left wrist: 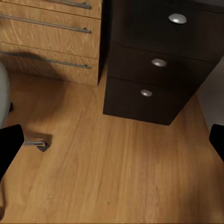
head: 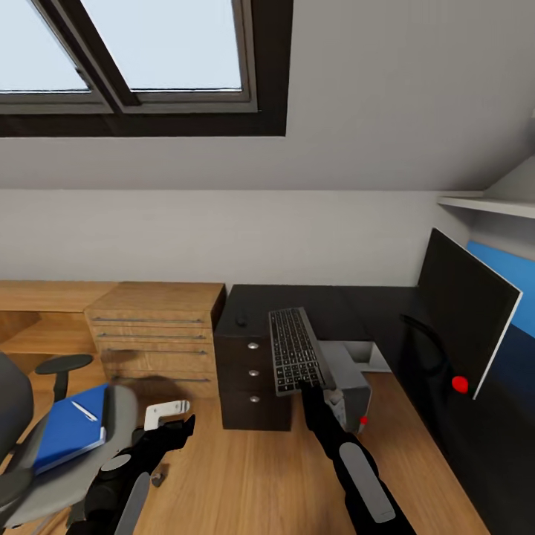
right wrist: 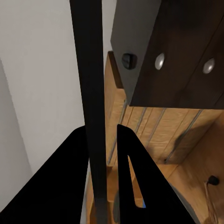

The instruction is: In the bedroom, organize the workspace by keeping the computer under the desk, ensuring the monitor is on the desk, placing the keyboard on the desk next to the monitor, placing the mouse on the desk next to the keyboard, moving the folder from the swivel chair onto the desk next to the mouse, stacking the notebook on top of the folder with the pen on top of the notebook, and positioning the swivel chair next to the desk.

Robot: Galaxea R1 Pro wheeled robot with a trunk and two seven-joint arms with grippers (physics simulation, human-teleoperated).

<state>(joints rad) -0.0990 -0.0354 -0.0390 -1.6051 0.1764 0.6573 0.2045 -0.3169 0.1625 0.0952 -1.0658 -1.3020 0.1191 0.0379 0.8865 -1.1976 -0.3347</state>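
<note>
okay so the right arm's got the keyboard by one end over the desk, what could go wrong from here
The right gripper pinches the keyboard only at its near end, so the long board could sag, twist or slip free. The mouse sits on the desk just beside the keyboard's far end and might get knocked. The monitor stands close on the right, so a wide swing could hit it.

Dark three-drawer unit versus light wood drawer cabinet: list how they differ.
The black three-drawer unit has round silver knobs; the light wood drawer cabinet has long metal bar handles. The black unit sits under the glossy black desk; the wood cabinet carries its own wooden top. Both stand side by side on the plank floor.
</note>
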